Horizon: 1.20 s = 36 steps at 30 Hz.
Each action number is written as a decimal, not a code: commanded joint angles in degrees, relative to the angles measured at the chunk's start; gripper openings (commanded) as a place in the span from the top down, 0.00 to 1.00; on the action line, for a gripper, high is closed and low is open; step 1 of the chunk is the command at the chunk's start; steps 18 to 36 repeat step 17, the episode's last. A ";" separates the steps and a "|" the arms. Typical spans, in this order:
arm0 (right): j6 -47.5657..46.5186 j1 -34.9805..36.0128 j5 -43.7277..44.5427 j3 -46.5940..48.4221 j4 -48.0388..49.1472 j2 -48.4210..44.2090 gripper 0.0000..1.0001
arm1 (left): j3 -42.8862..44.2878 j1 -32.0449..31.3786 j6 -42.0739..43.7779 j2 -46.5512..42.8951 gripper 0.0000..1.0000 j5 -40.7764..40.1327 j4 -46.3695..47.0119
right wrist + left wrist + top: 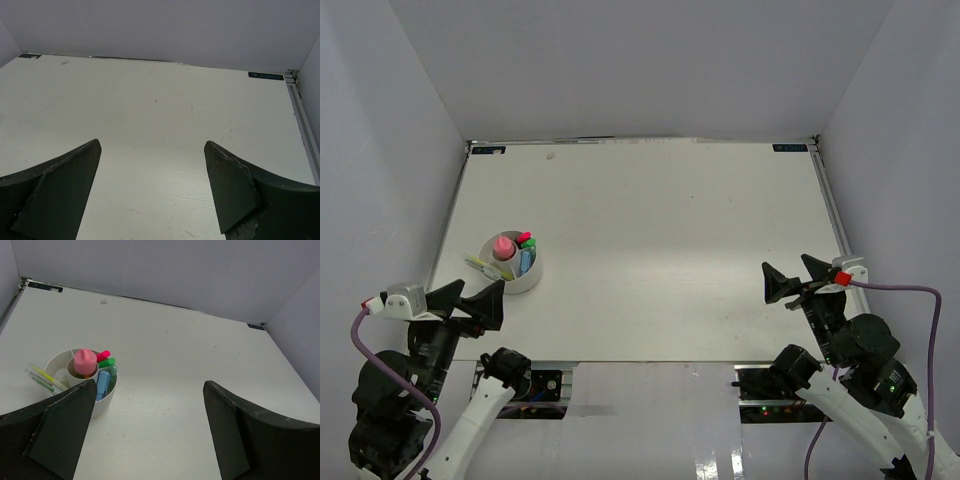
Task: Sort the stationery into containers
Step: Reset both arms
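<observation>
A round white bowl stands at the table's near left and shows in the left wrist view. It holds a pink stubby cylinder, pink and green highlighters, a blue pen and thin yellow-green pens that stick out over its left rim. My left gripper is open and empty, just near-left of the bowl. My right gripper is open and empty over bare table at the near right. The tape roll and red-capped marker are not visible.
White walls enclose the table on three sides. A metal rail runs along the table's right edge. Small dark labels sit at the far corners.
</observation>
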 commanded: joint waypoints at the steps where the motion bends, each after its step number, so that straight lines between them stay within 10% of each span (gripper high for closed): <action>1: -0.82 0.00 0.57 0.19 1.53 -4.87 0.10 | -0.50 -0.34 -0.19 0.94 0.02 -0.21 0.36; 36: -0.73 0.00 -0.14 0.28 1.44 -4.43 0.10 | -0.77 -0.78 -0.19 1.56 0.02 0.06 0.72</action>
